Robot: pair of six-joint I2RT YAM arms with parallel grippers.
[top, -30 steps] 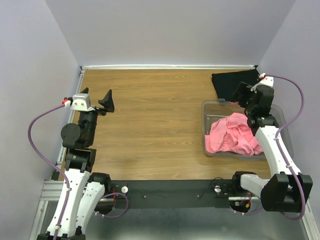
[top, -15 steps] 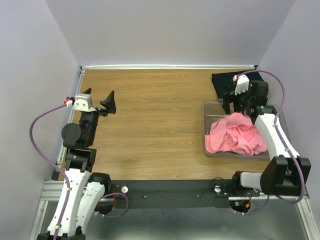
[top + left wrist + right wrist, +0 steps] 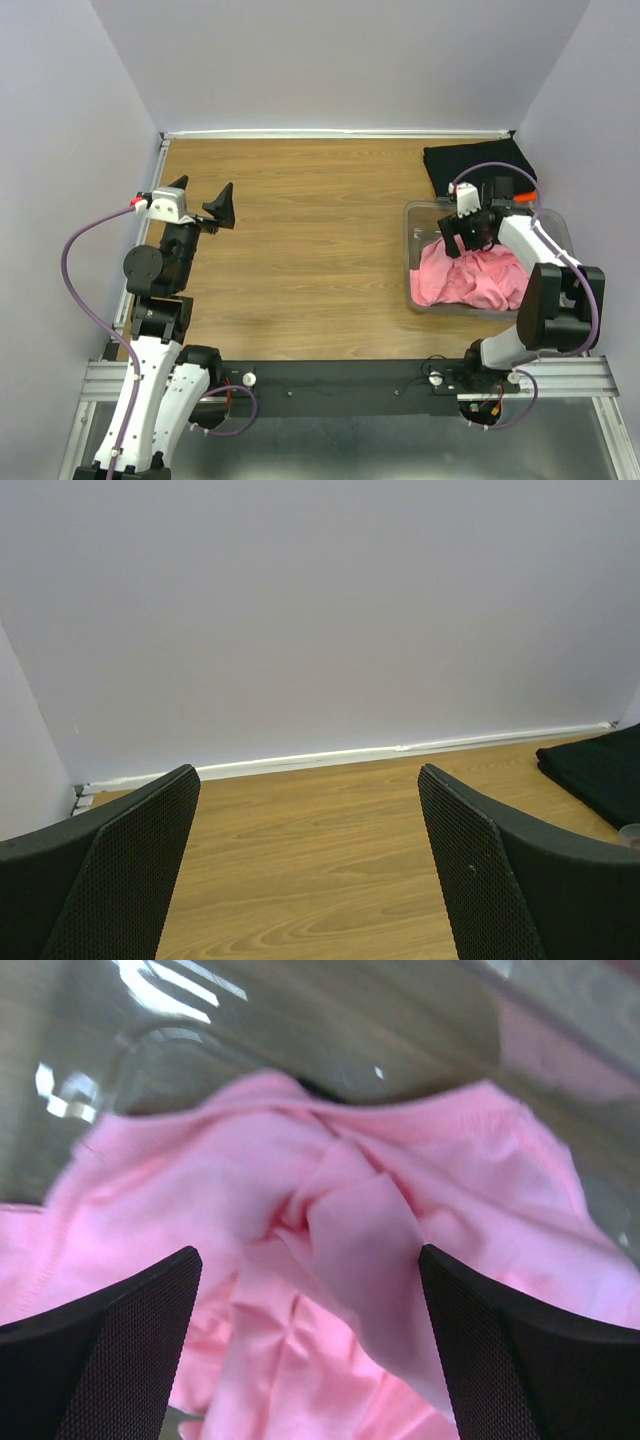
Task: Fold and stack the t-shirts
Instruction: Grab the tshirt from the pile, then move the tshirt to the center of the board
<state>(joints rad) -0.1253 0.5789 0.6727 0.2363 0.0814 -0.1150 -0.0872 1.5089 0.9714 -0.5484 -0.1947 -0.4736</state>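
I am poising the wide-open, empty right claw over the crumpled pink cloth t-shirt in the clear plastic bin at three o'clock on the wooden surface, judging pickup is starting: next, lowering and pinching a fold.

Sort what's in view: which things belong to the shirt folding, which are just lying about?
Job: pink t-shirt, crumpled in the clear plastic bin; black t-shirt, far right corner; right end effector, open over the pink one.
Just there: clear plastic bin; wooden table.
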